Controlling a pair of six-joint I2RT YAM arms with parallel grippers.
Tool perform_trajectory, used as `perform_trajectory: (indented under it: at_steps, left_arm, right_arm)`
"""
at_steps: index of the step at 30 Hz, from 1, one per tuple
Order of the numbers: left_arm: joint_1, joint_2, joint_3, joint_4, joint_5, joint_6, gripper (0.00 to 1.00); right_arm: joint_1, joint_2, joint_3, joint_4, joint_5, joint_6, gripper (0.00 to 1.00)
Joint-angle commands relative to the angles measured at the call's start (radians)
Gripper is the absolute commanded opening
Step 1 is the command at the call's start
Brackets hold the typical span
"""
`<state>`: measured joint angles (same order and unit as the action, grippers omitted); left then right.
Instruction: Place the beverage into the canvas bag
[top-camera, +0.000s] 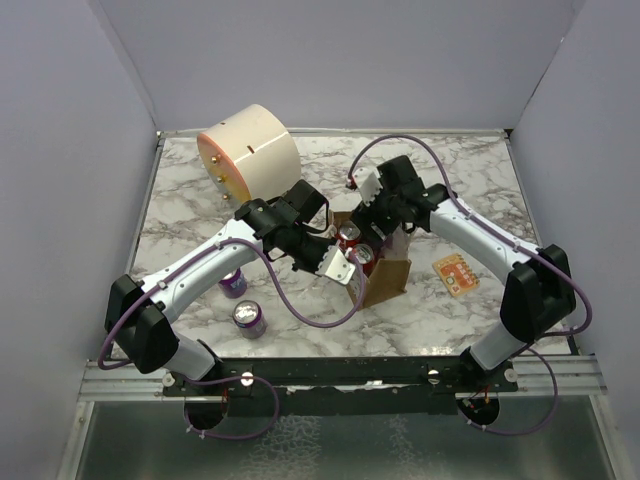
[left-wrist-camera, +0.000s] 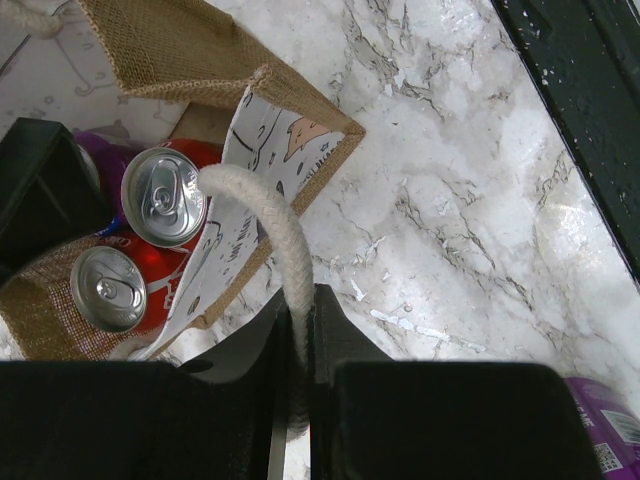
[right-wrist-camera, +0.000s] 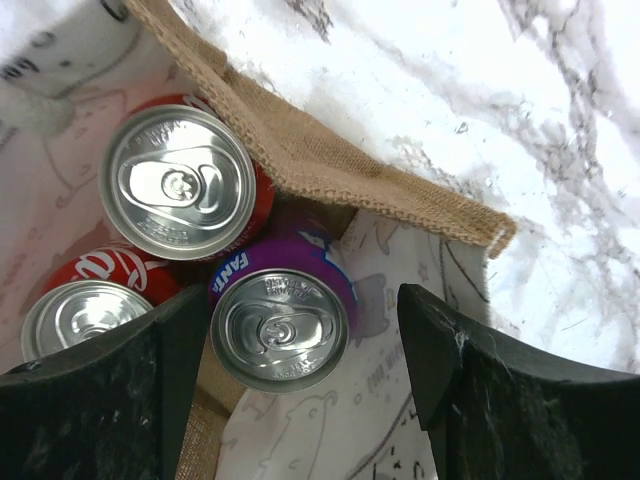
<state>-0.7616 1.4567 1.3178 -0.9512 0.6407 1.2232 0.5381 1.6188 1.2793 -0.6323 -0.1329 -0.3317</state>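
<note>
Your purple Fanta can (right-wrist-camera: 278, 325) is down inside the canvas bag (top-camera: 385, 275), beside two red Coca-Cola cans (right-wrist-camera: 180, 185), and your right claw (right-wrist-camera: 305, 325) straddles it with the fingers apart. A gap shows on the right side, while the left finger sits very close to the can's wall. That closeness is your first risk: lift out at an angle and the finger could drag the rim and tip the can against its neighbours, or pull it back up. You cannot tell from here whether the can stands flat on the bag's floor, so a tilt may already be waiting. The right finger also hangs just beside the burlap rim (right-wrist-camera: 330, 165); a sideways exit could snag the cloth and shift the whole bag. Your left claw (left-wrist-camera: 298, 340) is clamped on the rope handle (left-wrist-camera: 280, 230), holding the near wall open. Pull harder and you could lift that side and topple the cans; let go too soon and the wall may fold in on the right claw. Mind the left arm as well: two more purple cans (top-camera: 233, 282) stand on the desk (top-camera: 200, 200) just beside it, and a careless swing could knock them over.
</note>
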Motion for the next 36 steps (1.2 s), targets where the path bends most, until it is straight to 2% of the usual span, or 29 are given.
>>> perform_trajectory:
  at_steps: [1,13,23,26,30,35,36]
  left_arm:
    - [-0.007,-0.029,-0.005,-0.003,-0.002,0.015,0.00]
    - [-0.007,-0.034,0.006,-0.004,0.016,0.006,0.00]
    - [-0.006,-0.045,-0.001,-0.002,0.035,0.002,0.00]
    - [-0.006,-0.044,0.011,0.021,0.040,-0.046,0.01]
    - [-0.003,-0.039,0.032,0.024,0.062,-0.078,0.08]
    - [0.000,-0.065,0.032,0.019,0.106,-0.076,0.33]
    - [0.003,-0.072,0.032,0.022,0.112,-0.078,0.41]
  right_arm:
    - [-0.005,-0.066,0.061,-0.003,-0.055,-0.024,0.75]
    - [0.021,-0.099,0.059,-0.049,-0.143,-0.080,0.63]
    - [0.027,-0.183,0.102,-0.053,-0.223,-0.135,0.63]
    - [0.027,-0.218,0.113,-0.030,-0.220,-0.125,0.63]
    - [0.026,-0.267,0.102,-0.002,-0.234,-0.101,0.63]
    - [0.026,-0.339,0.042,0.003,-0.277,-0.098,0.64]
    - [0.026,-0.357,0.029,0.000,-0.283,-0.109,0.64]
